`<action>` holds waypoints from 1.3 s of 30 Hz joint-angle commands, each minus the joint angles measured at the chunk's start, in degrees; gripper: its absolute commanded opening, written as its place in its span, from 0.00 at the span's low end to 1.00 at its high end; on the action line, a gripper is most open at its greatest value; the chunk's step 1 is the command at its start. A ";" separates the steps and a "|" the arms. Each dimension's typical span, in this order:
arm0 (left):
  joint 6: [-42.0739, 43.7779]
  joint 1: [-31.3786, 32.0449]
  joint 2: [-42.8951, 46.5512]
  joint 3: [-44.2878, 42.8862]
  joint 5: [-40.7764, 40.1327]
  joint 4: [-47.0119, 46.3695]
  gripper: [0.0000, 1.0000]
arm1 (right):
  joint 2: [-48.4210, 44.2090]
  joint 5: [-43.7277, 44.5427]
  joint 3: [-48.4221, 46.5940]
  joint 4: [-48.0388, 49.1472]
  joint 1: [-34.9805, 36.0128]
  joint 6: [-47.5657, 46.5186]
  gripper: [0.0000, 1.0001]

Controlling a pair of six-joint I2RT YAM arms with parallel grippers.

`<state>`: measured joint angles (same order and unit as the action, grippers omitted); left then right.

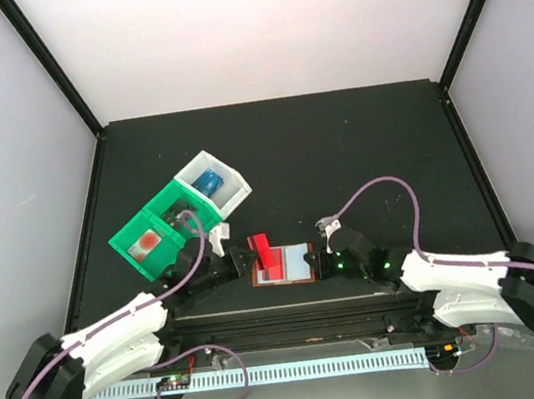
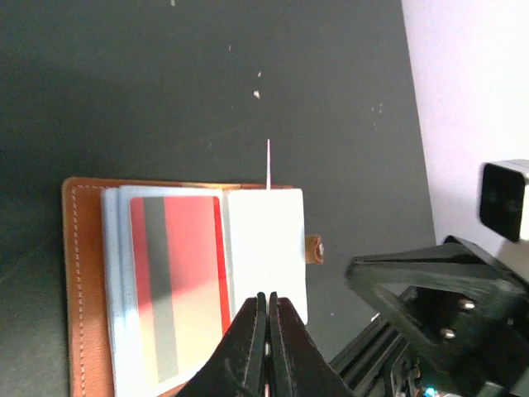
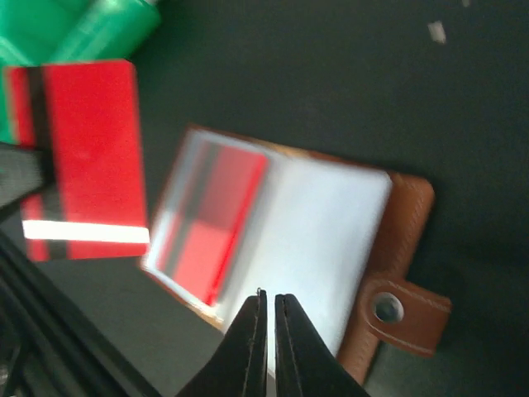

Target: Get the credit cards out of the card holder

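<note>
The card holder [image 1: 296, 267] lies open on the dark table [image 1: 339, 151] between our arms, a red card [image 2: 186, 281] in its left clear pocket. Our left gripper [image 2: 266, 299], reaching in low, pinches a second red card [image 3: 87, 157] above the holder's left edge. Our right gripper [image 3: 269, 318] points down at the right pocket, jaws closed together; whether they touch it we cannot tell.

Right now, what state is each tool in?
Left tool: closed on the red card.
Right tool: closed, over the card holder, nothing visibly held.
</note>
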<state>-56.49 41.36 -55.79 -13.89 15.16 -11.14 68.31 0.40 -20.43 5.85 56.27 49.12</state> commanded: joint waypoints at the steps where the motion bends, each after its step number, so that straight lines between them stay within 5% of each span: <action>1: 1.69 -2.11 8.52 -2.57 -0.93 9.13 0.02 | -9.50 3.69 -1.62 -0.70 0.90 -12.12 0.09; 6: 3.26 -3.20 15.65 -7.12 0.10 18.12 0.02 | -18.96 7.48 -0.50 4.50 2.31 -25.87 0.16; 13: 0.49 -3.61 22.81 -11.99 3.79 24.23 0.01 | -25.18 -6.63 4.93 20.72 4.89 -50.05 0.23; 27: -10.56 -3.60 27.97 -14.61 10.48 28.52 0.02 | -17.00 3.35 2.04 25.33 14.34 -87.82 0.45; 39: -16.02 -3.60 28.87 -11.33 15.41 24.68 0.02 | -6.57 13.18 -6.59 26.62 19.86 -106.14 0.49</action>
<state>-69.23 38.20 -27.62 -25.65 27.64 15.79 59.42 9.04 -24.40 30.04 74.98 -49.08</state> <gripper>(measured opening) 0.020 0.481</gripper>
